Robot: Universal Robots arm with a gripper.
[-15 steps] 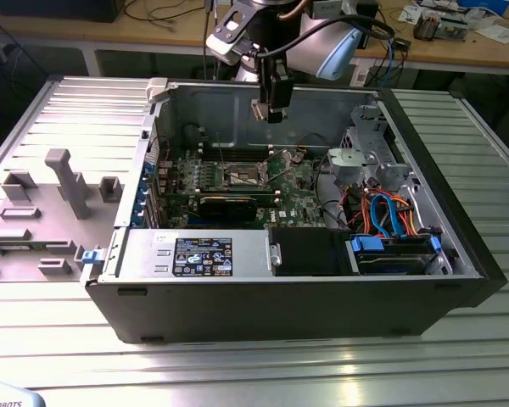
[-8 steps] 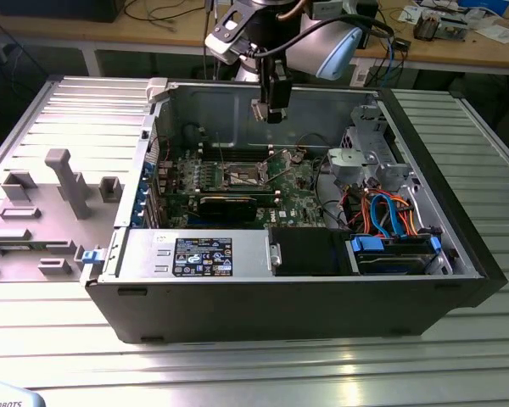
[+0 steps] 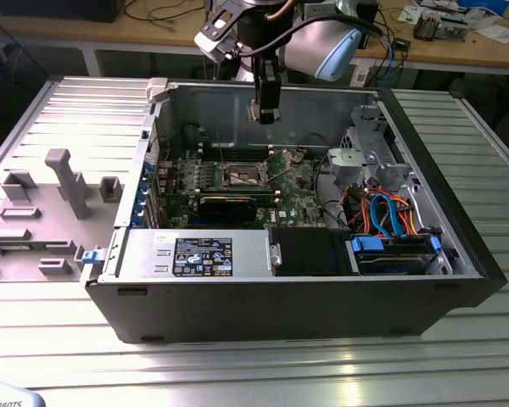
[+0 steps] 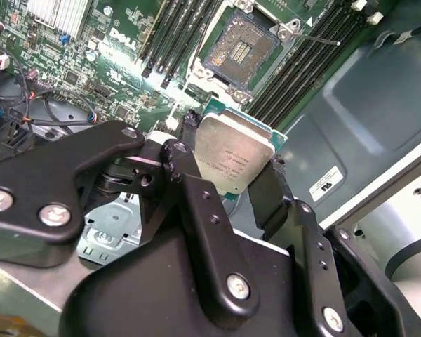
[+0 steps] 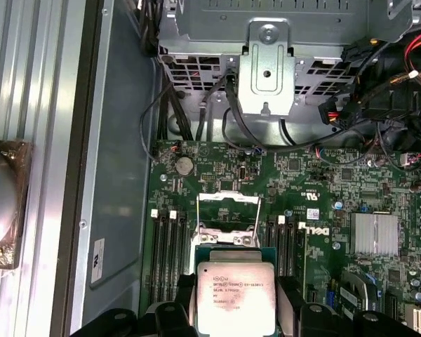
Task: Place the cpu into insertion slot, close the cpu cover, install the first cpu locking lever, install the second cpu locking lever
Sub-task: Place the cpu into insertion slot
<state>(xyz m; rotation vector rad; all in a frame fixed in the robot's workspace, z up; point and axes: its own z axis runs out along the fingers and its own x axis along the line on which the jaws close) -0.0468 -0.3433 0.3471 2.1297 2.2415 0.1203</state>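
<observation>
Gripper [image 3: 267,114] clamping cpu [image 4: 233,156] hangs in open air above case, apart from rear wall [image 3: 212,106]. Insertion slot [image 4: 242,50] bare, nothing over it. Memory slots [image 4: 175,35] crowd two sides. Cpu cover [image 5: 228,203] stands raised at slot edge toward drive cage [image 5: 266,63]. Thin lever [image 4: 319,39] juts sideways. Expansion card [image 3: 229,203] lies beside slot; cables [image 3: 382,212] clutter exterior view's right.

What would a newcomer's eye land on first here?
The silver-topped cpu, clamped between the black jaws of the gripper, hangs above the motherboard in the second wrist view. Beyond it the insertion slot sits uncovered. In the exterior view, the opened computer case rests on a ribbed table.
</observation>
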